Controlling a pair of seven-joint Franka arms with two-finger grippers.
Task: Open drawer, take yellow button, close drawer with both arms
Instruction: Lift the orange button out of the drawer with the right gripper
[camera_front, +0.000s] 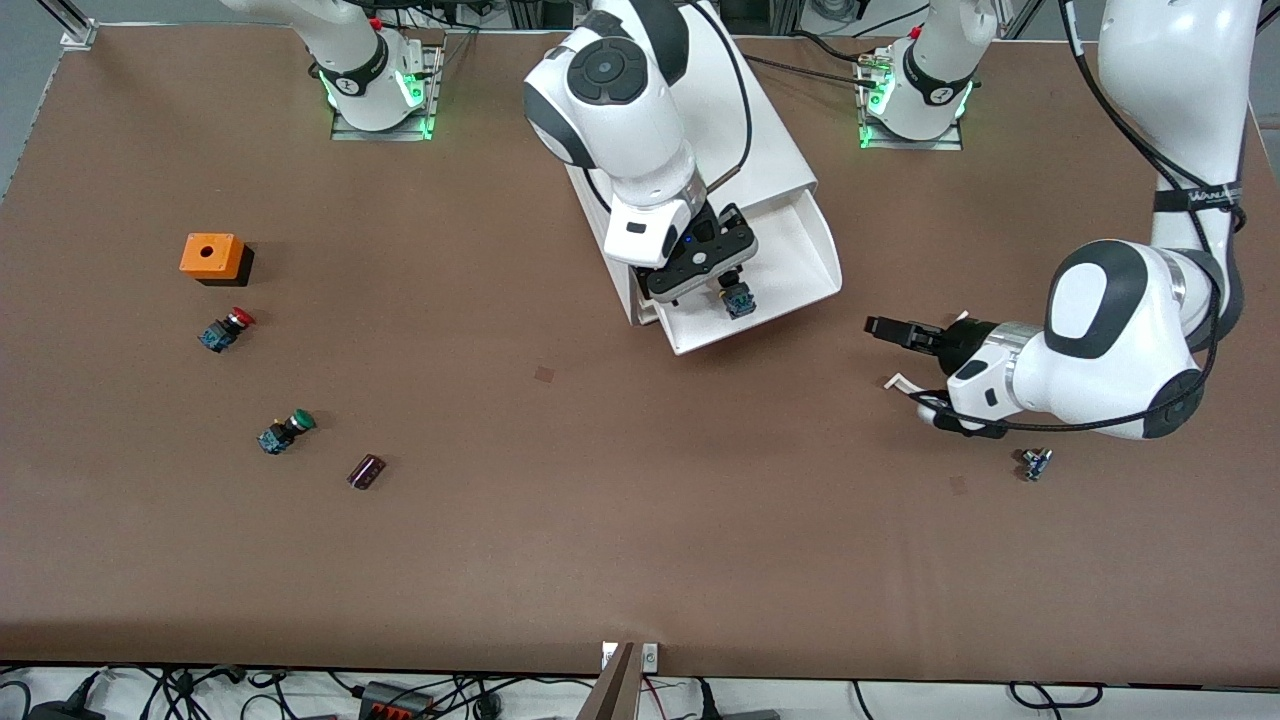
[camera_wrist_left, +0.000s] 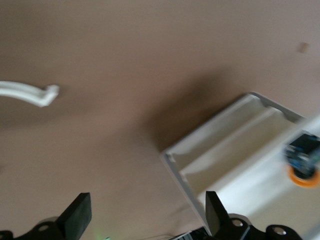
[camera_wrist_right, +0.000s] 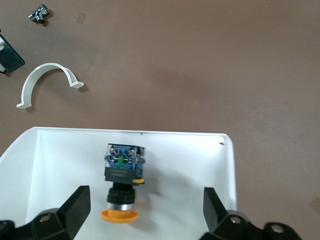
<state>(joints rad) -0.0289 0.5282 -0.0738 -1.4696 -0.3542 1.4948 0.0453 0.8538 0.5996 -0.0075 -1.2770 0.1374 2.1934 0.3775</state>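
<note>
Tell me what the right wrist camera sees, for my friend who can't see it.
A button with a yellow-orange cap lies in the open white drawer, right under the right gripper and its open jaws. On the brown table nearby lie a curved white clip and a small metal part.

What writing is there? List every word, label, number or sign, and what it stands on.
White lettering on the left arm's black band: too blurred to read.
Marks on the right arm's base and the left arm's base: too small to read.
Button: no legible print.
Nothing else bears text.
</note>
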